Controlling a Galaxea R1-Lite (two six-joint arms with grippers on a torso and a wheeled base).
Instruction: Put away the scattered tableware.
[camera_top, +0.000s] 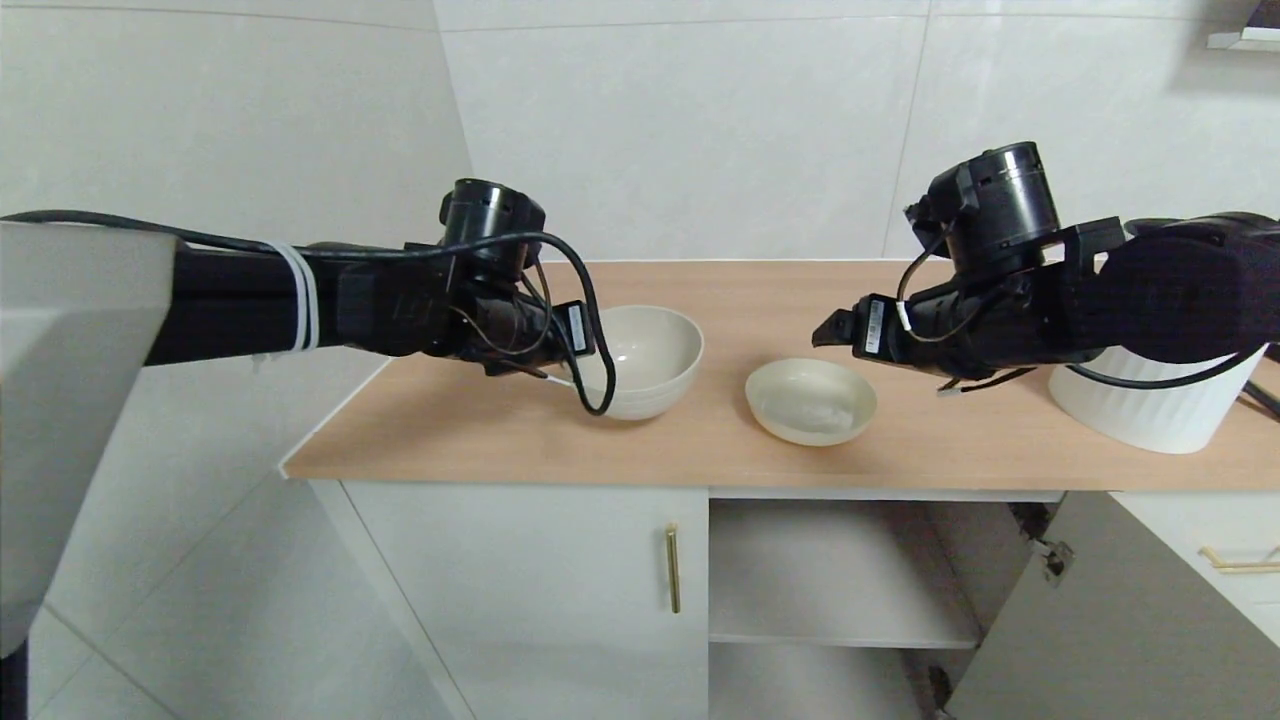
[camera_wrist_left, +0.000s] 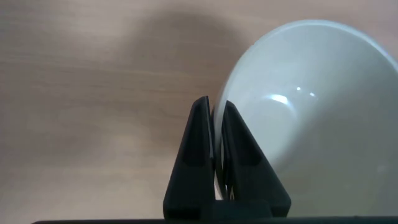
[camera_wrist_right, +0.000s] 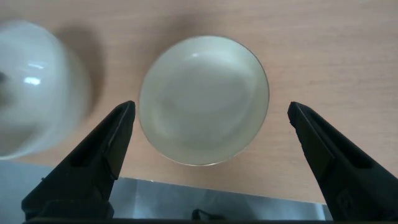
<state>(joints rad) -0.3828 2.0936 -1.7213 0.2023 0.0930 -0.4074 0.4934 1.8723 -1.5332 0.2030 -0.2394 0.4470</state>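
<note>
A large cream bowl (camera_top: 655, 355) (camera_wrist_left: 311, 112) stands on the wooden counter (camera_top: 480, 420). My left gripper (camera_top: 588, 348) (camera_wrist_left: 216, 109) is shut on its near-left rim, one finger inside the bowl and one outside. To the bowl's right lies a small shallow cream dish (camera_top: 812, 400) (camera_wrist_right: 204, 99). My right gripper (camera_top: 835, 335) (camera_wrist_right: 210, 106) hovers above it, open wide, with a finger on either side of the dish and no contact. The large bowl (camera_wrist_right: 31, 81) also appears beside the dish in the right wrist view.
A white ribbed container (camera_top: 1150, 405) stands on the counter at the far right, under my right arm. Below the counter the cabinet is open, with a bare shelf (camera_top: 830, 575) and its door (camera_top: 1100, 620) swung out to the right. The left cabinet door (camera_top: 560, 590) is closed.
</note>
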